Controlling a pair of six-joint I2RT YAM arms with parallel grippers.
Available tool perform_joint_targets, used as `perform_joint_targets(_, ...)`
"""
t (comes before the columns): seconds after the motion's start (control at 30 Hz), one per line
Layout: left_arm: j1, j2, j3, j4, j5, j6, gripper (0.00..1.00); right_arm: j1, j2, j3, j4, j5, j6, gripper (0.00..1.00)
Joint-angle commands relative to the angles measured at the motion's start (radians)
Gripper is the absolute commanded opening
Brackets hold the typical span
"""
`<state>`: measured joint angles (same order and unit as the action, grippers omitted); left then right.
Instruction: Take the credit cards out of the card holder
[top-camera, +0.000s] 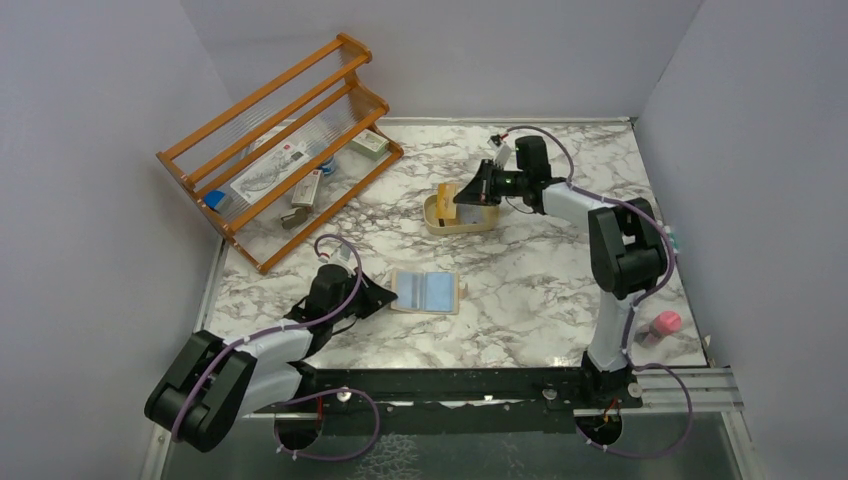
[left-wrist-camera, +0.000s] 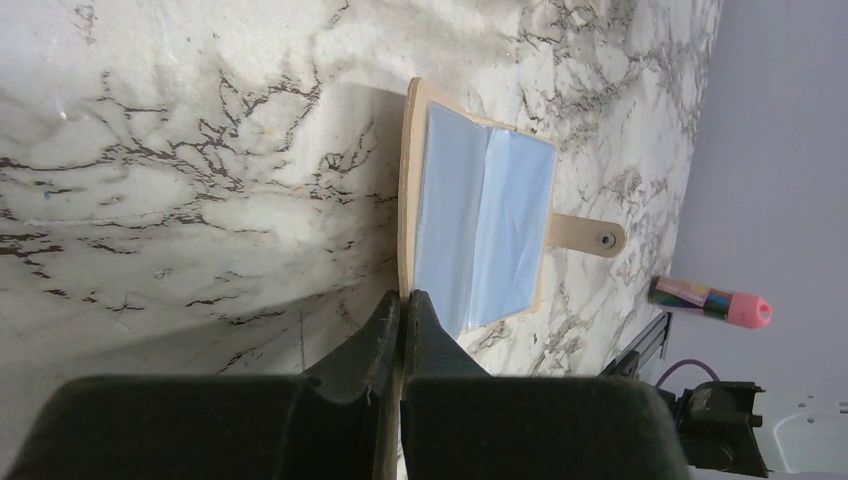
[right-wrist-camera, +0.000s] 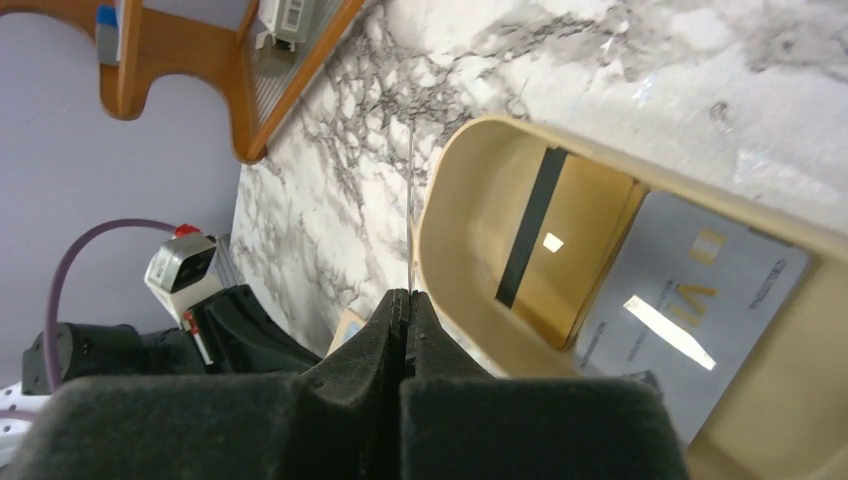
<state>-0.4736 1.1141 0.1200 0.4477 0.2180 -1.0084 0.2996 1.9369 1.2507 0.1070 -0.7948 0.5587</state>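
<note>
Clamped narrow in the left claw (left-wrist-camera: 402, 300): the near edge of the holder (left-wrist-camera: 480, 225), spread open on the table (top-camera: 540, 290), blue inside up, near the front middle. Farther right, inside the tray (right-wrist-camera: 440, 200): an orange card (right-wrist-camera: 570, 250) with a dark stripe, beside a whitish card (right-wrist-camera: 690, 300). Pinched tight in the right claw (right-wrist-camera: 408, 297), by the tray's rim: a third card (right-wrist-camera: 410, 200), seen edge-on.

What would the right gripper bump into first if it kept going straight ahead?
Probably the white marble tabletop, just beside the cream oval plastic tray. The thin plastic card pinched in the right gripper would touch first. Depth is unclear, though.
</note>
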Motion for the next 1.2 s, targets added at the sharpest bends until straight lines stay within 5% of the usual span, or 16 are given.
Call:
perform_joint_targets(0.0,0.001,0.011,0.001,0.001,-0.049,0.019,0.00,-0.004,0.088,0.102,-0.081,-0.008,-0.059,0.01)
perform_joint_targets(0.67,0.001,0.060,0.027,0.002,-0.057,0.026,0.00,-0.004,0.251,0.171,-0.132,0.001,-0.117,0.03)
perform_joint_targets(0.77,0.001,0.059,0.026,0.002,-0.058,0.025,0.00,-0.004,0.266,0.193,-0.148,-0.004,-0.120,0.13)
perform_joint_targets(0.93,0.001,0.056,0.030,0.001,-0.061,0.023,0.00,-0.003,0.247,0.213,-0.184,0.026,-0.138,0.56)
perform_joint_targets(1.0,0.001,0.052,0.032,0.000,-0.059,0.025,0.00,-0.003,0.216,0.223,-0.205,0.070,-0.159,0.66)
perform_joint_targets(1.17,0.000,0.039,0.035,0.000,-0.054,0.026,0.00,-0.004,0.083,0.251,-0.233,0.222,-0.199,0.76)
